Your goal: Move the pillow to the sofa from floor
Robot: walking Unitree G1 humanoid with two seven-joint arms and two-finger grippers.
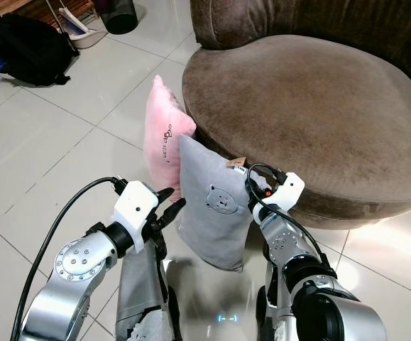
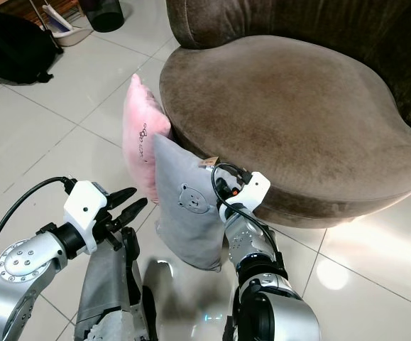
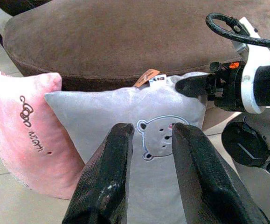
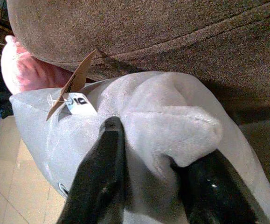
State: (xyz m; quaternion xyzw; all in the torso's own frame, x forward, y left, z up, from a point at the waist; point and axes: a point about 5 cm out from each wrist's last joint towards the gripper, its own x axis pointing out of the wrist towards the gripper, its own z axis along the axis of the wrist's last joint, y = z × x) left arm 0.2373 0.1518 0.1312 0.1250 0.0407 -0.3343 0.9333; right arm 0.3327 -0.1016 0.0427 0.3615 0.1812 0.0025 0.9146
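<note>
A grey pillow (image 1: 209, 213) with a bear face stands on the tiled floor, leaning on the front of the brown sofa (image 1: 311, 106). A pink pillow (image 1: 161, 135) leans behind it on its left. My right gripper (image 4: 160, 140) is shut on the grey pillow's top right corner (image 4: 172, 112), beside a paper tag (image 4: 74, 79); the plush bulges between the two fingers. Just left of the pillow's left edge, my left gripper (image 1: 171, 200) is open and points at the bear face (image 3: 158, 137) without touching it.
A black backpack (image 1: 28, 46) lies on the floor at the far left. A dark bin (image 1: 120, 14) and a white dustpan (image 1: 81, 28) stand at the back. The sofa's wide round seat lies right behind the pillows. My own legs (image 1: 145, 298) are below the grippers.
</note>
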